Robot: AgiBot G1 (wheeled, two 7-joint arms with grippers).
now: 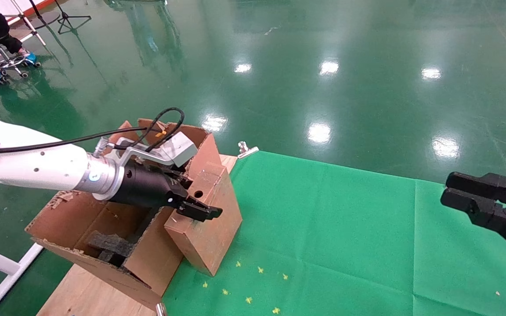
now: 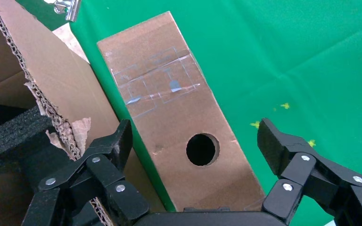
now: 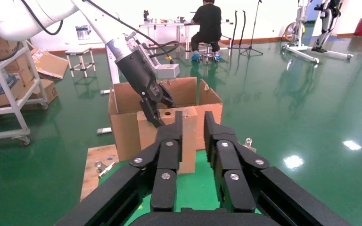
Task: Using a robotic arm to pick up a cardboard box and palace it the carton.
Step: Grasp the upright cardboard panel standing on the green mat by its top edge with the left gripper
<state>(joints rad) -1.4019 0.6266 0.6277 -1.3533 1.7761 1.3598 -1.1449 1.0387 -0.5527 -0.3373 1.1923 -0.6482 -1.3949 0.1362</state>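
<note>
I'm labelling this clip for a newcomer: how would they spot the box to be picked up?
On the green cloth, beside the big ragged-flapped carton, stands the cardboard box. It is smaller, sealed with clear tape, with a round hole.
</note>
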